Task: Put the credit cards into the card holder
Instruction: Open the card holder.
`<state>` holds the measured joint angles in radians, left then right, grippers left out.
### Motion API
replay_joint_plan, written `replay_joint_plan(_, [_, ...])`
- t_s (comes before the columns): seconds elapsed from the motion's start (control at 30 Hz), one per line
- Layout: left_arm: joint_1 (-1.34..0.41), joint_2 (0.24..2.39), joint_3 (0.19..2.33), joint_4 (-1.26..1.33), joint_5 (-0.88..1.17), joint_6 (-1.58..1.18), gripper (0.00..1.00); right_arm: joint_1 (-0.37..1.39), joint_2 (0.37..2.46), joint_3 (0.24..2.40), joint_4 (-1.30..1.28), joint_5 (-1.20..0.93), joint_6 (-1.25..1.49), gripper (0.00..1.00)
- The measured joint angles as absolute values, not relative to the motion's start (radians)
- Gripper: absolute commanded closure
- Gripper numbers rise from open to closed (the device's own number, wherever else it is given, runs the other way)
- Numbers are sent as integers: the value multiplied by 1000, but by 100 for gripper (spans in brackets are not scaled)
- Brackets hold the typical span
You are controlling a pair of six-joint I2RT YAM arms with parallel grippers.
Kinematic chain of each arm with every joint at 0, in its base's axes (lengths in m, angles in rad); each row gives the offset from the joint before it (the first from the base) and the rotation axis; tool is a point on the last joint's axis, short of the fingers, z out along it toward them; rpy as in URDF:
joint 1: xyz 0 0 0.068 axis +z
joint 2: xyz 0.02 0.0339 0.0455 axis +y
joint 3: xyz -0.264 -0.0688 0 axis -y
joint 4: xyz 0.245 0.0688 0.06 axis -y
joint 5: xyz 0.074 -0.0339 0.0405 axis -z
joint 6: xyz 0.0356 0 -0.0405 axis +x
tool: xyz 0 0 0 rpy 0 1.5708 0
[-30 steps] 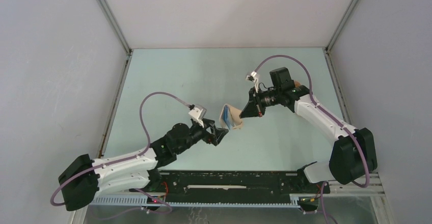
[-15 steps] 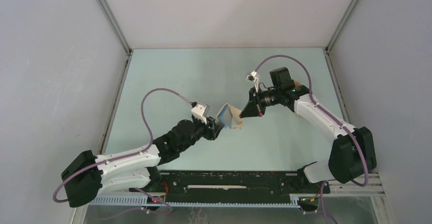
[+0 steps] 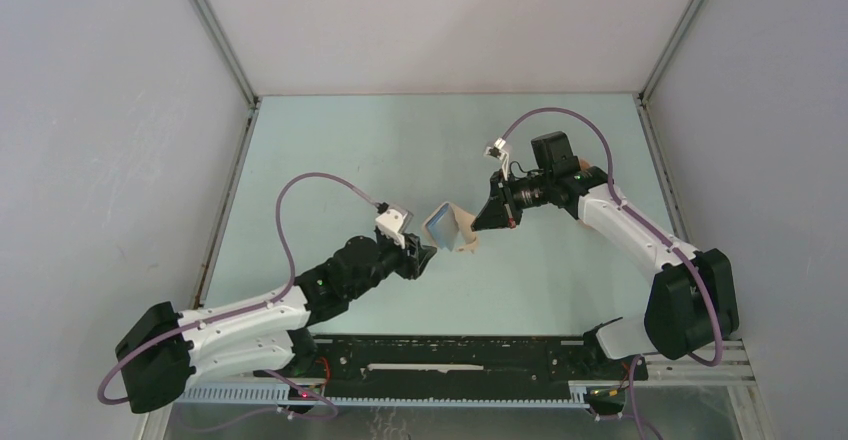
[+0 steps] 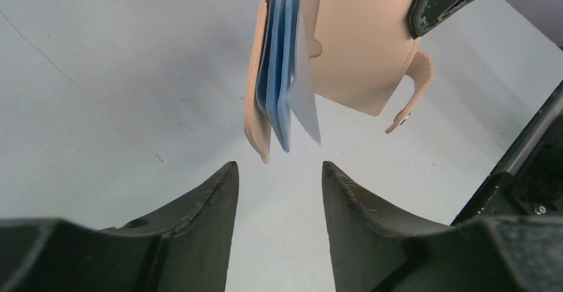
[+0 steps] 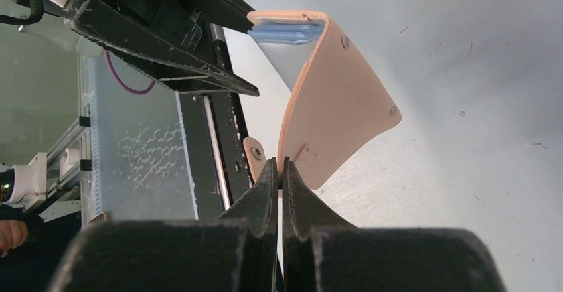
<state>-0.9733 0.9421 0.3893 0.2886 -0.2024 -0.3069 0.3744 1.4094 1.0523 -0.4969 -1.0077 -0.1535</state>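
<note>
I see blue plastic sleeves in the card holder (image 4: 362, 46), hanging over desk (image 4: 99, 73) centre from my right tool (image 5: 279, 172) pinched on its edge, left tool (image 4: 279, 192) at its 7 o'clock parted and empty, snap strap (image 4: 415, 86) unfastened.

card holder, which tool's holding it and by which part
The right tool pinches the card holder by one cover's edge; the left tool holds nothing.

Bright, even, diffuse light fills the scene, leaving only faint soft shadows on the pale table (image 3: 350, 150). The overhead view is sharp throughout. In both wrist views the near black fingers (image 4: 199, 239) look dark and slightly soft.
</note>
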Motion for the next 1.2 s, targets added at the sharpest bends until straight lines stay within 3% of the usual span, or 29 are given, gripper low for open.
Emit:
replay_joint_plan(0.53, [-953,925,389,298,-167,-149,51,374,1409,1052,-497,-1037,-154,100])
replay_joint_plan(0.8, [-841,874,344,360,-41,-126,48,374,1409,1052,-498,-1056,-157,100])
replay_joint_plan(1.0, [-799,878,328,394,64,-123,52,374,1409,1052,-498,-1060,-158,100])
replay_joint_plan(1.2, [-775,930,328,417,137,-122,62,374,1409,1052,-498,-1067,-159,100])
